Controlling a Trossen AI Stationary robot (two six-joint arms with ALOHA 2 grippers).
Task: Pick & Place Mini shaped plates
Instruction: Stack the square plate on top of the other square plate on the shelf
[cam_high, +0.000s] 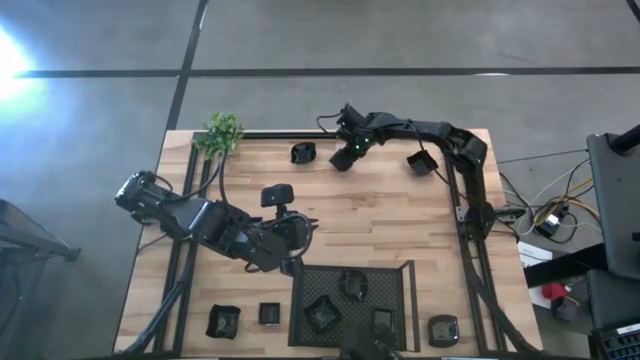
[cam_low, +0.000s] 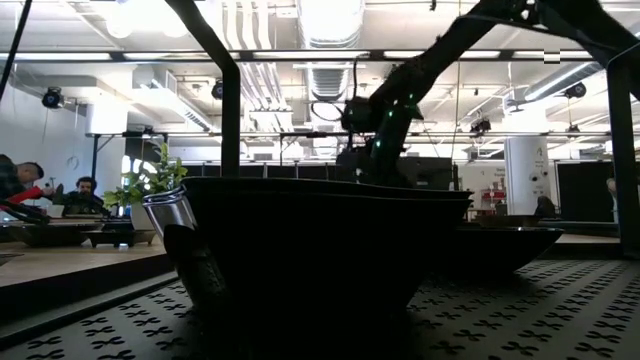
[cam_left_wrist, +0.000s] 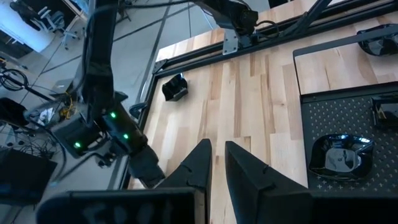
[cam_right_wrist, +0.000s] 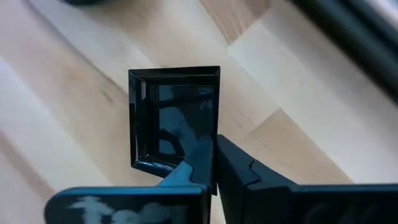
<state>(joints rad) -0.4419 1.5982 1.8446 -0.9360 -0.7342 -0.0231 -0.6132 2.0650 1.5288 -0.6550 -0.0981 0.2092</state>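
From above, the right gripper (cam_high: 342, 158) hung near the desk's (cam_high: 400, 220) far edge beside a square plate (cam_high: 303, 153); its wrist view showed jaws shut on that plate's (cam_right_wrist: 174, 118) rim; the left gripper (cam_left_wrist: 214, 163) stood slightly parted, empty, by the mesh tray (cam_left_wrist: 348, 124).

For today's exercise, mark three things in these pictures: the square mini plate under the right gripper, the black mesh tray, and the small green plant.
Square mini plate (cam_right_wrist: 174, 118): right wrist view, on its glossy inner floor.
Black mesh tray (cam_high: 375, 279): high view, on a bare patch of mesh between the plates.
Green plant (cam_high: 220, 133): high view, on the leaves at the table's far left corner.
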